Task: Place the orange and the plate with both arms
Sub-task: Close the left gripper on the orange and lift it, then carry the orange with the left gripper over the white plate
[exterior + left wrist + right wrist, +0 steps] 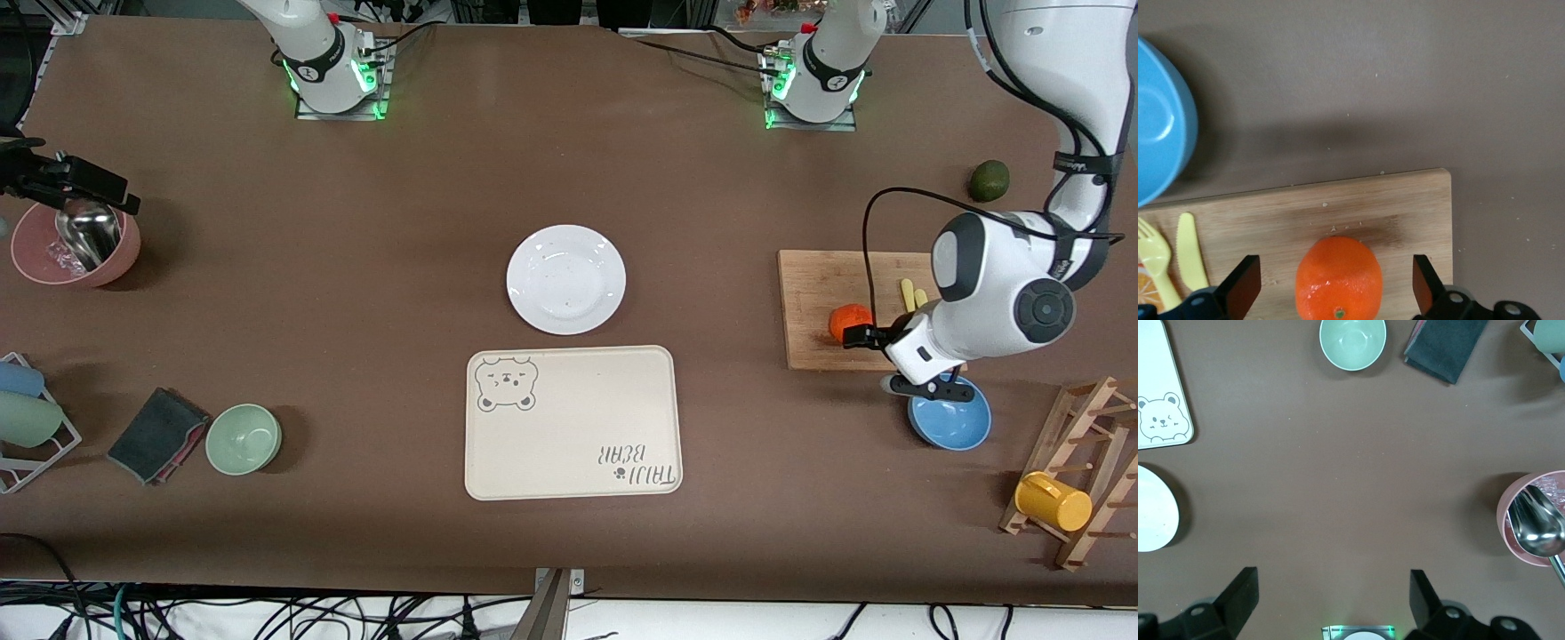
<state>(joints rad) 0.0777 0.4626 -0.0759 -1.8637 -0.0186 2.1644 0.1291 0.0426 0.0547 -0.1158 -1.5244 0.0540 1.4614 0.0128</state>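
Observation:
The orange (849, 322) lies on a wooden cutting board (813, 284) toward the left arm's end of the table. My left gripper (892, 362) hangs open just over it. In the left wrist view the orange (1338, 277) sits between the two spread fingers (1245, 288) without touching either. The white plate (566, 279) lies empty at the table's middle, just farther from the front camera than the cream bear tray (573, 444). My right gripper (76, 185) waits open and empty high over bare table. Its wrist view shows the plate's edge (1155, 520).
A blue bowl (949, 422) sits just nearer than the board. A yellow fork and knife (1191, 250) lie on the board beside the orange. An avocado (989, 180), a wooden rack with a yellow mug (1053, 502), a green bowl (244, 438) and a dark cloth (156, 436) stand around.

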